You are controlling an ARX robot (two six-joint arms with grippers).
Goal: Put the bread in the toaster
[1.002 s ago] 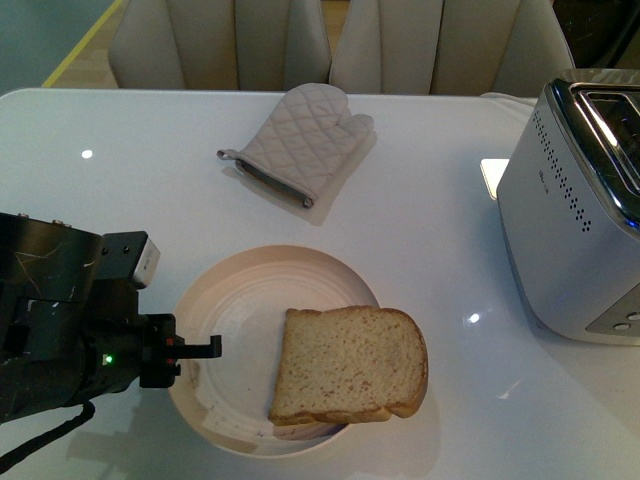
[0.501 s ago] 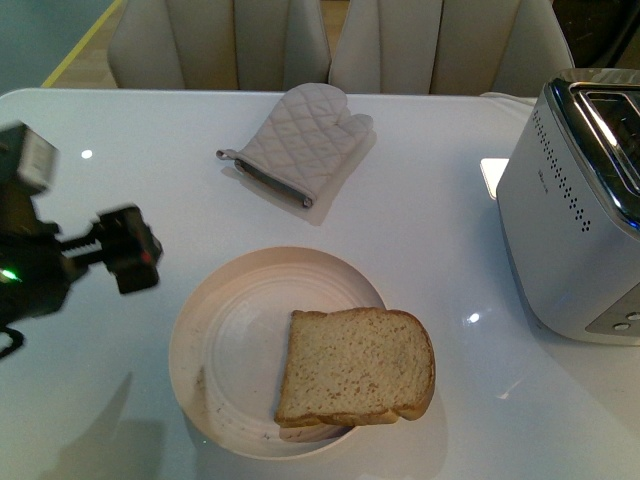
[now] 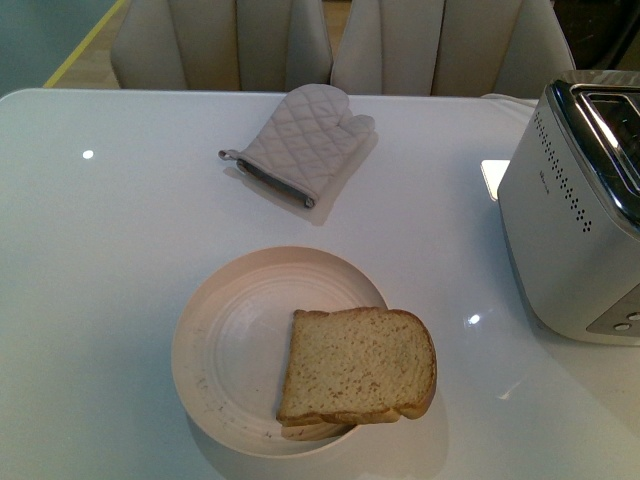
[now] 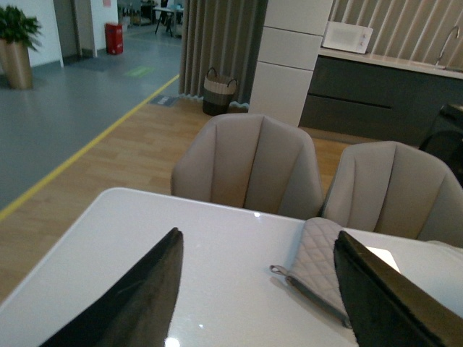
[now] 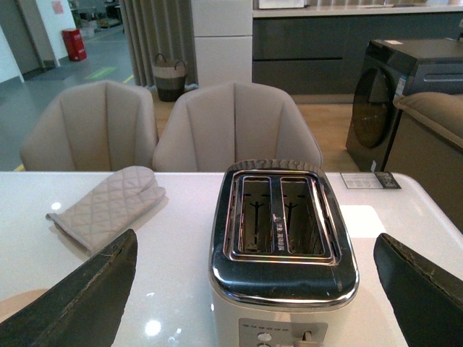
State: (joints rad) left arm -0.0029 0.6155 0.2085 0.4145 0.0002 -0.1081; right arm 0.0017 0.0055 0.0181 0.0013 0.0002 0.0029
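The bread (image 3: 358,364), a tan speckled slice with a brown crust, lies flat on the right side of a cream plate (image 3: 235,340), overhanging its rim, in the front view. The silver-white toaster (image 3: 575,210) stands at the table's right edge; in the right wrist view it (image 5: 282,238) shows two empty slots in its chrome top. My right gripper (image 5: 255,289) is open, its dark fingers (image 5: 79,300) spread to either side of the toaster. My left gripper (image 4: 257,289) is open and empty above the white table, facing the chairs. Neither arm shows in the front view.
A quilted grey oven mitt (image 3: 305,140) lies at the table's far middle; it also shows in the left wrist view (image 4: 318,260) and the right wrist view (image 5: 108,202). Two beige chairs (image 3: 330,40) stand behind the table. A dark appliance (image 5: 391,94) stands beyond the table.
My left arm has drawn back to the left and left the front view. The plate and bread have shifted slightly to the right.
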